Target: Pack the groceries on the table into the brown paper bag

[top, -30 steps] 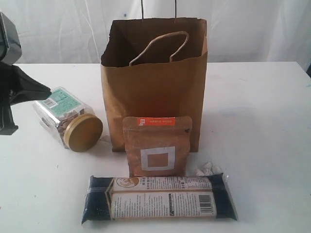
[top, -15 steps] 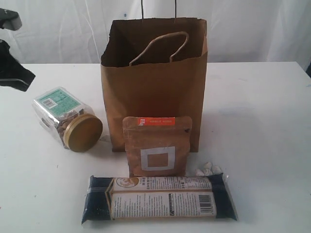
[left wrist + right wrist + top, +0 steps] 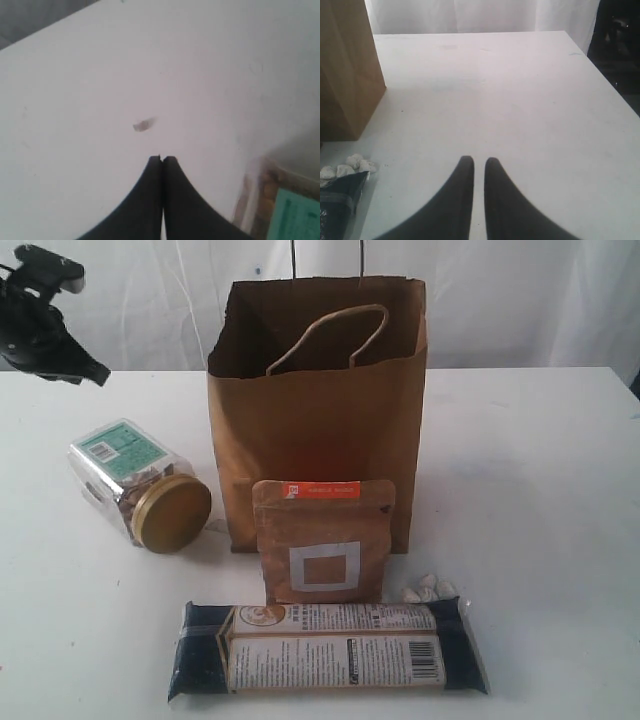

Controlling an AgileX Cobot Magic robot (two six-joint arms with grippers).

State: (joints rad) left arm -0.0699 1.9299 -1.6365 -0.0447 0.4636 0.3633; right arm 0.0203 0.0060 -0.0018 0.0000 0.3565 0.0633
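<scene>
White table [image 3: 540,440], small scuffs [image 3: 144,125]; white curtain [image 3: 520,300] behind; left tool [image 3: 161,159] pressed together; right tool [image 3: 479,161] nearly closed, empty.

A white curtain [image 3: 520,300] hangs in soft folds along the far side, and light glows through it, pale and even. In front of it stands a broad white table [image 3: 540,490] with a matte top, faint shadows and a small grey scuff [image 3: 144,124]. Past the curtain's end, beyond the table's corner, the room falls into a dark gap [image 3: 617,35] where I can make out nothing clearly.
</scene>
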